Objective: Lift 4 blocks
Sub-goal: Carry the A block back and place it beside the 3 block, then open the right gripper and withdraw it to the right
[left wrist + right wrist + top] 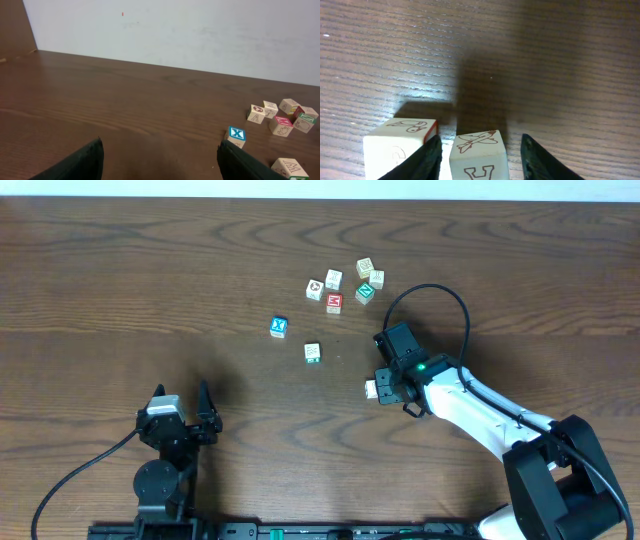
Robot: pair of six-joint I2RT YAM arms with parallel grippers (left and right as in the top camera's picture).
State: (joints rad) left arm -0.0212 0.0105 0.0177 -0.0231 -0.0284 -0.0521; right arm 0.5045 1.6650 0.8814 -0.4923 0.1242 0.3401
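The blue block with a white X lies left of centre, with a cream block with teal marks near it. More cream blocks sit in a cluster behind. My right gripper is open and straddles a cream block with an airplane drawing standing on the table, with a gap at the right finger. A second cream block stands just outside its left finger. My left gripper is open wide and holds nothing, at the near left.
A red-faced cube and a green-faced cube sit within the far cluster. The right arm's black cable loops over the table just right of that cluster. A pale wall bounds the far edge.
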